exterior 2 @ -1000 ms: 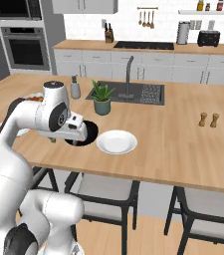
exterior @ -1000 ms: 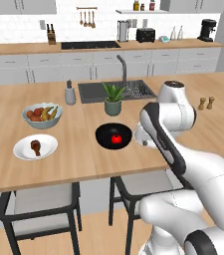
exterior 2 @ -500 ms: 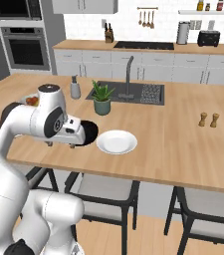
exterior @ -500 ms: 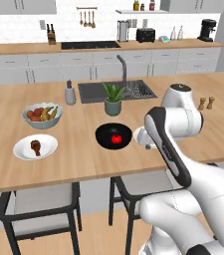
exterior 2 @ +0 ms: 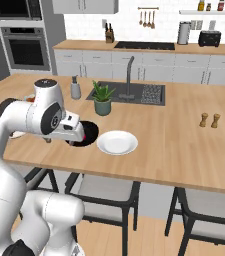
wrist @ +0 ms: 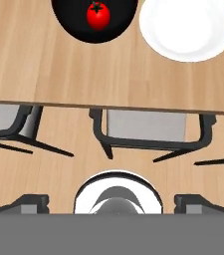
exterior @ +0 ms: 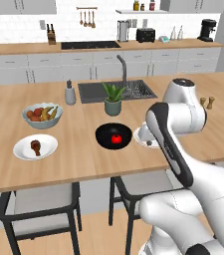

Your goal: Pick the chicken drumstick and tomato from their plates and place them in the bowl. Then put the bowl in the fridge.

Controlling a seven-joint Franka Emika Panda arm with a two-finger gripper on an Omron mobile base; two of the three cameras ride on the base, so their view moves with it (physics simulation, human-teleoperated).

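The tomato sits inside the black bowl on the wooden counter. So 1 of the 2 foods is already where it should be. From the hand camera the tomato looks red and round in the middle of the bowl, and the white plate just beside the bowl has nothing on it.

The chicken drumstick lies on the other plate, well apart from the bowl, on the far left of the counter near a grey-blue fruit bowl. It is not picked up yet.

The claw is up above the counter's front edge, over the stools, not touching anything. Its 2 fingers stand wide apart and nothing is between them. From the right camera the hand hangs near the bowl, though the arm hides part of it, so it is hard to be sure just how close it is.

What is left, I think: get the drumstick, put it in the bowl with the tomato, then carry the bowl to the fridge. That makes the job about 1 third done.
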